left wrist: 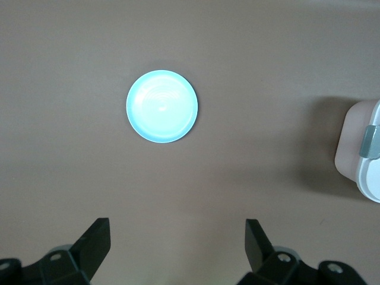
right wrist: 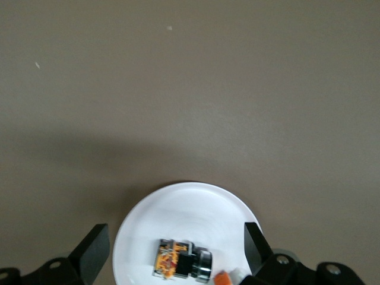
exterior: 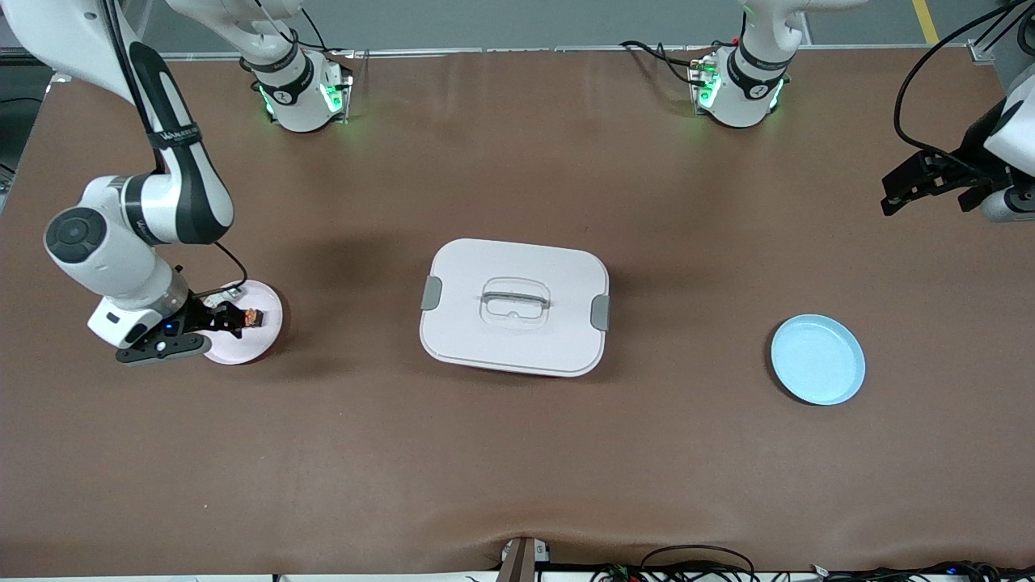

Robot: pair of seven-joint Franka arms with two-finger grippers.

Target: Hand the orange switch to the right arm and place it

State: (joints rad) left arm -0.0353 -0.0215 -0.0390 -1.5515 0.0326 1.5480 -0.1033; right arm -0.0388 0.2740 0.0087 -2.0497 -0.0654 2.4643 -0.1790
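The orange switch [exterior: 252, 318] [right wrist: 178, 260], a tiny black block with orange markings on top, lies on a small pale pink plate [exterior: 257, 343] [right wrist: 190, 211] at the right arm's end of the table. Low over that plate, my right gripper [exterior: 225, 320] [right wrist: 176, 234] is open; its fingers stand wide on either side of the switch and do not touch it. My left gripper [exterior: 926, 190] [left wrist: 176, 228] hangs open and holds nothing, high over the left arm's end of the table.
A white-grey component with a red-orange end [right wrist: 228, 277] lies on the same plate beside the switch. A white lidded box [exterior: 514, 307] [left wrist: 365, 154] sits mid-table. A light blue plate [exterior: 817, 360] [left wrist: 161, 106] lies toward the left arm's end.
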